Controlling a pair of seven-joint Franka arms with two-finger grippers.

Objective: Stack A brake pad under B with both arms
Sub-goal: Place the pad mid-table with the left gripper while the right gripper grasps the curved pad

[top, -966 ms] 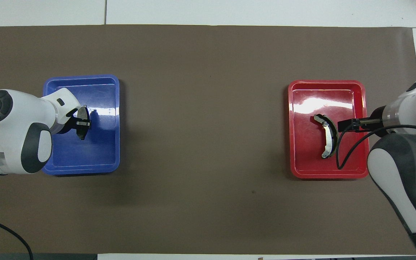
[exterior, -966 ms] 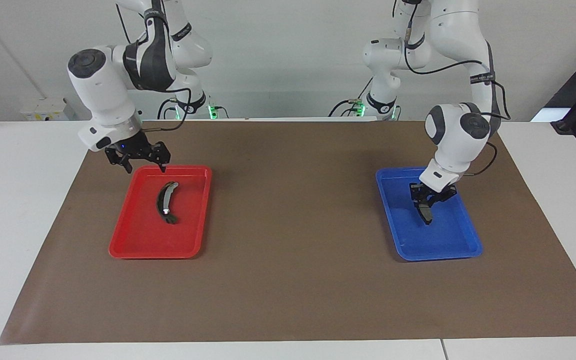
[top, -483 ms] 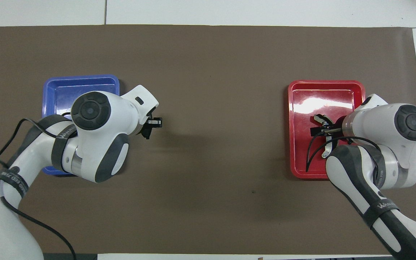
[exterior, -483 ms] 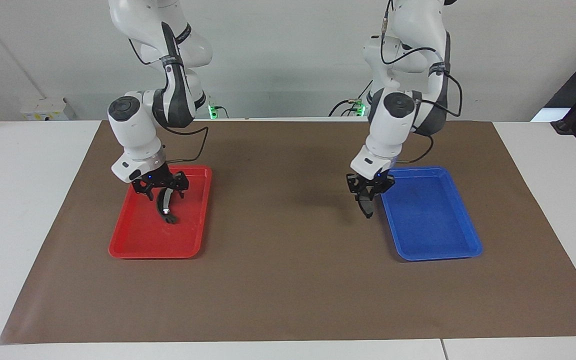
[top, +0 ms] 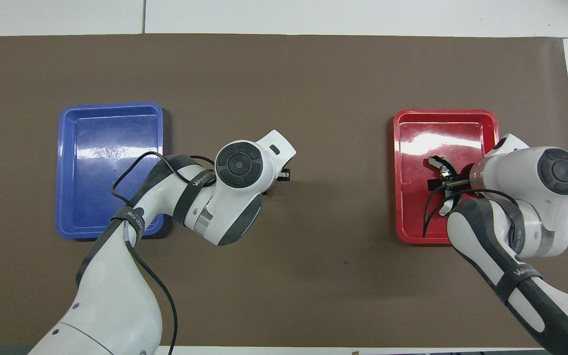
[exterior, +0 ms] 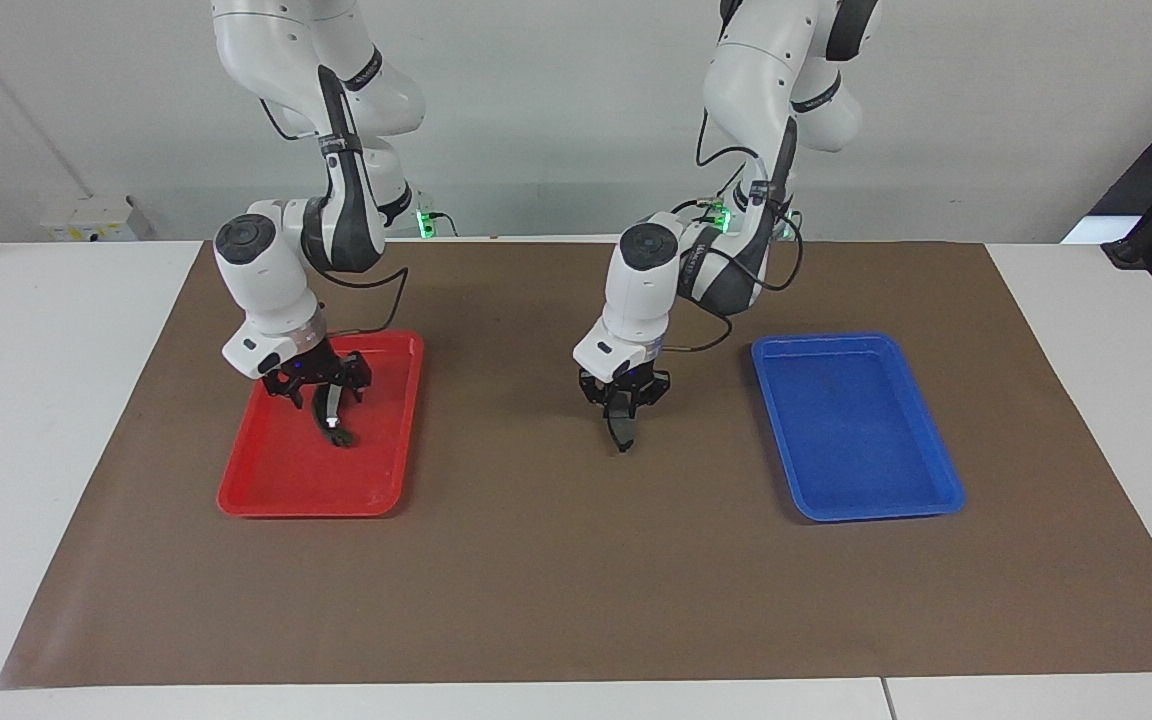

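The dark grey brake pad (exterior: pixel 622 432) hangs on edge from my left gripper (exterior: pixel 622 405), which is shut on it over the brown mat between the two trays, with the pad's low tip close to the mat. In the overhead view the left wrist hides the pad and only a bit of the left gripper (top: pixel 284 173) shows. The black crescent brake shoe B (exterior: pixel 334 422) with its silver strip lies in the red tray (exterior: pixel 296 480). My right gripper (exterior: pixel 321 392) is low over the shoe's middle, open, with a finger on each side of it. The shoe (top: pixel 437 161) also shows in the overhead view.
The blue tray (exterior: pixel 856 440) has nothing in it and sits toward the left arm's end of the mat (exterior: pixel 576 580). In the overhead view the blue tray (top: pixel 111 167) and red tray (top: pixel 442 133) lie at opposite ends, with bare mat between them.
My left gripper lifted the pad out of the blue tray and carried it to the middle of the mat. My right gripper came down around the shoe.
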